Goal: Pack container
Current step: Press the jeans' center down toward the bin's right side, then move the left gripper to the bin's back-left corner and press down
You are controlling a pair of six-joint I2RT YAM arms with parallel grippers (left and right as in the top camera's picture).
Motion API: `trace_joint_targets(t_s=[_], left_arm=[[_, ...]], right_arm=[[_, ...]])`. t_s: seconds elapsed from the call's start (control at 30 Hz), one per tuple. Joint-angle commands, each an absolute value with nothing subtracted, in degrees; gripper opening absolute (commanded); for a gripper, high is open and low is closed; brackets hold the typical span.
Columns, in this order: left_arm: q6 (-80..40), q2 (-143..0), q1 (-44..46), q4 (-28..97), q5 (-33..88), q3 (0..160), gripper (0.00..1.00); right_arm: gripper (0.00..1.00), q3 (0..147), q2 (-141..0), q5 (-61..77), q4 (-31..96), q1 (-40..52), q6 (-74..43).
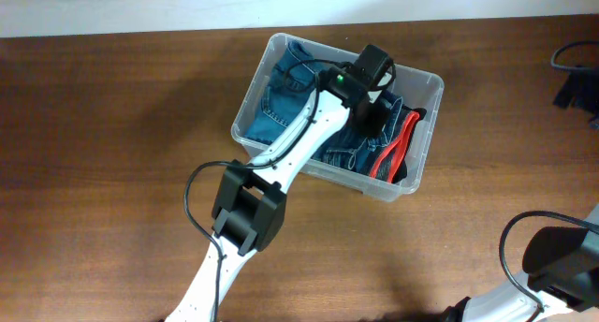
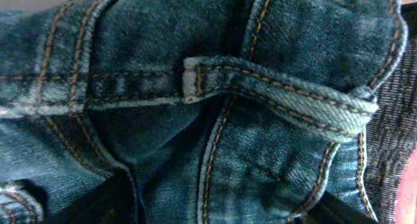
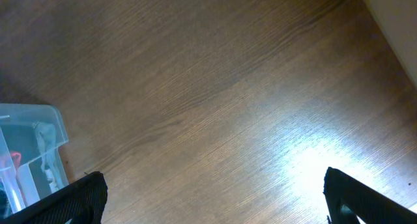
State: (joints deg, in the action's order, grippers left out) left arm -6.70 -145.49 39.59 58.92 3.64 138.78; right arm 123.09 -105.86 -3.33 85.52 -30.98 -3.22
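Note:
The clear plastic container [image 1: 424, 80] stands at the back middle of the table. It holds folded blue jeans [image 1: 270, 109] and a red and black item [image 1: 393, 150] at its right end. My left gripper [image 1: 375, 101] reaches down inside the container, onto the jeans. In the left wrist view the denim [image 2: 215, 100] fills the frame and the left gripper [image 2: 218, 212] has its dark fingers spread apart, pressed into the cloth. My right gripper [image 3: 212, 198] is open and empty above bare table; a corner of the container [image 3: 40, 122] shows at its left.
The wooden table [image 1: 112, 172] surrounds the container. My right gripper hangs in the air at the right edge. The right arm's elbow [image 1: 562, 256] and cable are at the front right. The left arm's body [image 1: 248, 210] crosses the front middle.

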Motion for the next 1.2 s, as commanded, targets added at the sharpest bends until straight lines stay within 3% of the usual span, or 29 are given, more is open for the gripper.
trace_joint_targets(t_s=[0.0, 0.27, 0.33, 0.4, 0.47, 0.5, 0.53, 0.57, 0.6, 0.9, 1.17], left_arm=[[-7.25, -147.76, 39.7, 61.12, 6.85, 138.8, 0.72], [-7.27, -134.41, 37.8, 65.69, 5.63, 150.74, 0.73], [-7.33, -130.76, 37.08, 67.53, -0.16, 151.2, 0.74], [-10.02, -127.74, 36.12, 72.27, -10.92, 151.2, 0.85], [-10.83, -127.15, 34.15, 77.14, -13.82, 151.17, 0.86], [-11.92, -127.17, 33.1, 79.15, -13.74, 151.15, 0.81], [-13.06, -127.31, 32.08, 80.93, -13.76, 151.0, 0.6], [-14.0, -127.37, 30.81, 82.98, -13.74, 150.82, 0.2], [-14.83, -127.44, 29.69, 84.58, -13.74, 150.65, 0.01], [-16.03, -127.5, 21.61, 92.27, -11.92, 144.38, 0.01], [-14.0, -127.5, 21.28, 90.72, -7.07, 133.4, 0.01]], right_arm=[[0.99, 122.78, -105.93, -3.22, 85.49, -31.16, -3.4], [0.98, 122.78, -105.93, -3.22, 85.49, -31.16, -3.4], [0.99, 122.78, -105.93, -3.22, 85.49, -31.16, -3.4], [0.98, 122.78, -105.93, -3.22, 85.49, -31.16, -3.4], [0.99, 122.78, -105.93, -3.22, 85.49, -31.16, -3.4], [0.98, 122.78, -105.93, -3.22, 85.49, -31.16, -3.4], [0.99, 122.78, -105.93, -3.22, 85.49, -31.16, -3.4], [0.98, 122.78, -105.91, -3.22, 85.49, -31.16, -3.4], [0.99, 122.78, -105.93, -3.22, 85.49, -31.16, -3.4], [0.98, 122.78, -105.93, -3.22, 85.49, -31.16, -3.4], [0.99, 122.78, -105.91, -3.22, 85.49, -31.16, -3.4]])
